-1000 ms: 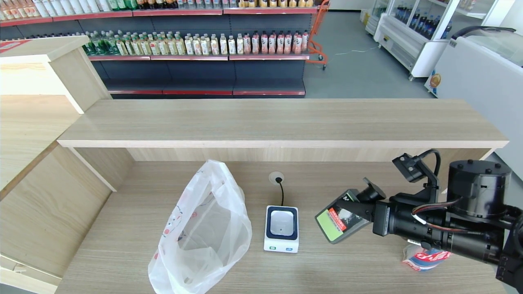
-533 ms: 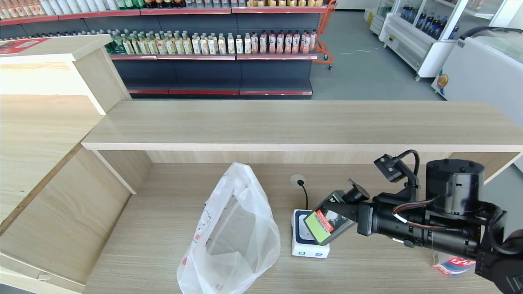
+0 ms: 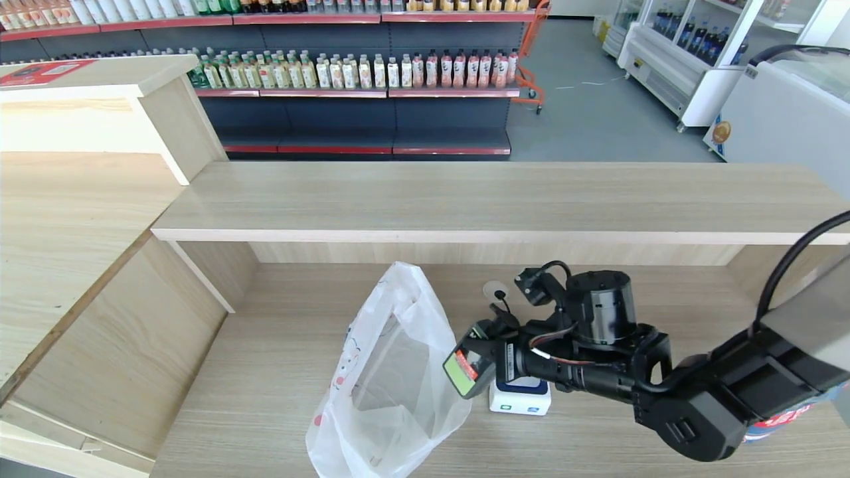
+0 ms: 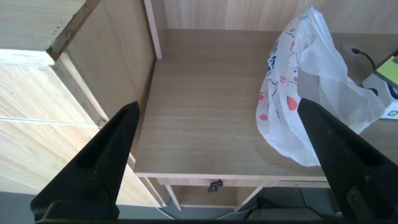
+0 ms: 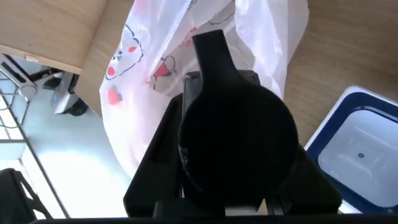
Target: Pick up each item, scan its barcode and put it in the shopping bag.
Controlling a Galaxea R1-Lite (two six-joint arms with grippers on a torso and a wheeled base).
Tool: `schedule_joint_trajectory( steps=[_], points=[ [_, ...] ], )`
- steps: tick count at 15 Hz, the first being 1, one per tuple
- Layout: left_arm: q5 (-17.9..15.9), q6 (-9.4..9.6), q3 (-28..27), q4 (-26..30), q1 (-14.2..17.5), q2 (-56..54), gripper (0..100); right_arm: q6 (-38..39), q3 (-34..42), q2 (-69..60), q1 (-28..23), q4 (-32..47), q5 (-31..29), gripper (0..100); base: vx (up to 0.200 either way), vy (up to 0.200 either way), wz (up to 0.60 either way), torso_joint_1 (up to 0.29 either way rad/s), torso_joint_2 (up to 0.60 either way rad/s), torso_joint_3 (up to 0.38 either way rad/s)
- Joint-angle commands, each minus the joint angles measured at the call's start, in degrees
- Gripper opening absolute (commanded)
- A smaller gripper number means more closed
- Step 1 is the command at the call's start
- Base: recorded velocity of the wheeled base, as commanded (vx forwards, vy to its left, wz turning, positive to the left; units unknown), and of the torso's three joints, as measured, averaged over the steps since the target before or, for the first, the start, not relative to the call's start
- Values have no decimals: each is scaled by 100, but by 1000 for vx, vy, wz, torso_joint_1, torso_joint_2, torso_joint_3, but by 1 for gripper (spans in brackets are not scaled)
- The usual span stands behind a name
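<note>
Right end effector [image 3: 479, 350] is clamped on a small box with a green and red label [image 3: 463, 364]. It's held above the bench [image 3: 265, 372], right at the right flank of the white plastic shopping bag [image 3: 388, 372]. So the bag lies directly left of the box, near enough touching (can't tell if the box is past the rim). The barcode scanner [image 3: 520, 398] sits under the wrist, just right of the bag. My guess is the next move is a short push left, then let go. Left end effector [image 4: 219, 112] hangs empty toward the bench's left side, fingers apart, so the right arm's nearer. A red and white packet [image 3: 777, 419] lies near right.
</note>
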Motion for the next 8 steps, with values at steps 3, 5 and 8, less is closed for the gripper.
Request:
schedule_joint_trajectory(
  steps=[3,5,8],
  points=[
    [-2,-2,1,-4,5,-2,100,-996,-694,1345,293,-433,-10,0,0,0,0,0,0,0],
    [7,-2,1,-4,5,-2,100,-1427,-1054,1679,380,-459,-1,0,0,0,0,0,0,0],
    [7,-2,1,-4,5,-2,100,-1954,-1696,2163,503,-459,8,0,0,0,0,0,0,0]
  ],
)
